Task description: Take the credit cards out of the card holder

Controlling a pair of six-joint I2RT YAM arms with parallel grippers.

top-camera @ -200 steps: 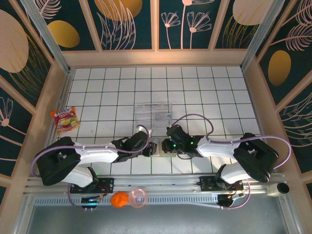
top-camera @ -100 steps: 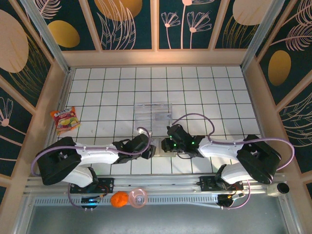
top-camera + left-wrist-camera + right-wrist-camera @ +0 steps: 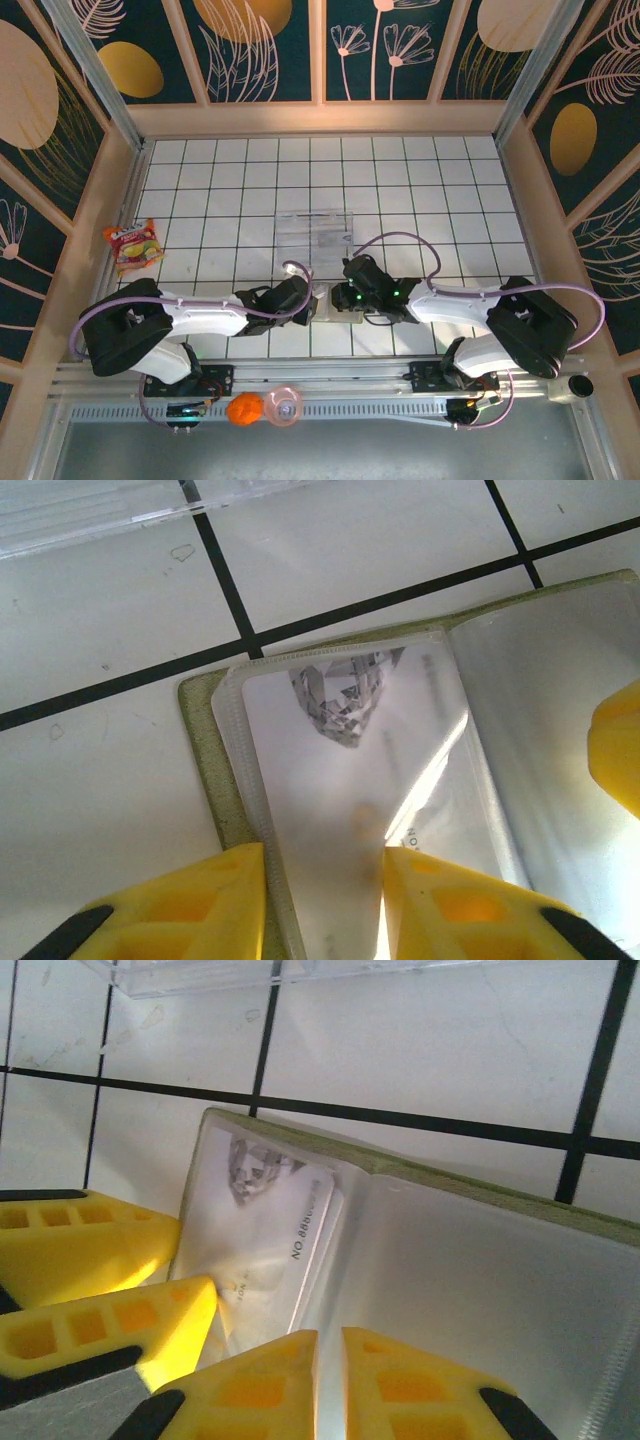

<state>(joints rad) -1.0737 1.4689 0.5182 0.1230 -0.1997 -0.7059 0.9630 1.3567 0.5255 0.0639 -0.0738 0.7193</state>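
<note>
Card holder: lies open on tiled table, near clear tray | credit card: in its left clear pocket | left gripper: jaws part-open, straddling card's near end | right gripper: jaws almost closed, tips on right pocket

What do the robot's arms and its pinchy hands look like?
The left arm and the right arm both have white middle parts and chunky black joints. A thin lilac cable loops along each one. Little green lights glow on the right wrist. The left gripper and the right gripper have bright yellow fingers with hollow cut-outs.
</note>
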